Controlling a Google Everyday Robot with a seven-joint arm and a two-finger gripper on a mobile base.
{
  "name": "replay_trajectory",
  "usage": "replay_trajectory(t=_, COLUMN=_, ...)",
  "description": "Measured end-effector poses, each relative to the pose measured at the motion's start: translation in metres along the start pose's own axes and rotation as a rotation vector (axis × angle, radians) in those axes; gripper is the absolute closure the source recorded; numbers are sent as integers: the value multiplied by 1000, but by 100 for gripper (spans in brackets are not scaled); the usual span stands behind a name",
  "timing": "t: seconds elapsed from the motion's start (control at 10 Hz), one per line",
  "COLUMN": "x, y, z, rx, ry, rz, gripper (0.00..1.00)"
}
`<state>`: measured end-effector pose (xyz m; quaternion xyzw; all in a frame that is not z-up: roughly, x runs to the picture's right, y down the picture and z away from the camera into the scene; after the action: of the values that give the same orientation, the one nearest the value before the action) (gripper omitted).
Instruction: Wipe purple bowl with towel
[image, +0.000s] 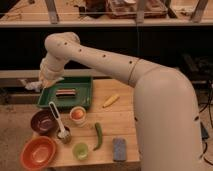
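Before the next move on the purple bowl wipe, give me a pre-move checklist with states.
1. Purple bowl located, left side of table: ok.
2. End effector above the bowl: not ok; it is beyond the green tray's left end.
3. Towel held: cannot tell; only a pale shape shows there.
4. White brush clear of the bowl's rim: cannot tell; it lies close on the bowl's right.

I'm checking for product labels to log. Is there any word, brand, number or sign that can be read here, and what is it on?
No text can be read anywhere.
Purple bowl, green tray, blue sponge: no lettering shows.
Gripper, by the tray's far left corner: no markings show.
Shelf clutter at the top: nothing can be made out.
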<state>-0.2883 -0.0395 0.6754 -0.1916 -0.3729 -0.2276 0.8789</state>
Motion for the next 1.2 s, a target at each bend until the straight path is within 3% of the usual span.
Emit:
replay_trajectory(t=0.1, x=3, y=-3, z=0, rx=-27, ry=16, rz=-31, gripper=100)
replay_trajectory(t=0.3, x=-9, y=-9, z=13, rx=-100, ry=36, rz=-162, gripper=100)
replay_trajectory(t=0.5, x=-49, y=-10, z=43, rx=-177, ry=45, rz=-301, gripper=100)
replay_trajectory(t=0.7, x=-84, y=-1, z=67, rx=-225, ry=43, rz=-371, gripper=100)
replay_trajectory(t=1.0, x=-130, y=28, z=108, rx=-303, ry=36, rz=-406, gripper=100)
replay_trajectory(t=1.2, x=-128, y=51, z=144, rx=-358, ry=23, rz=-358, gripper=100)
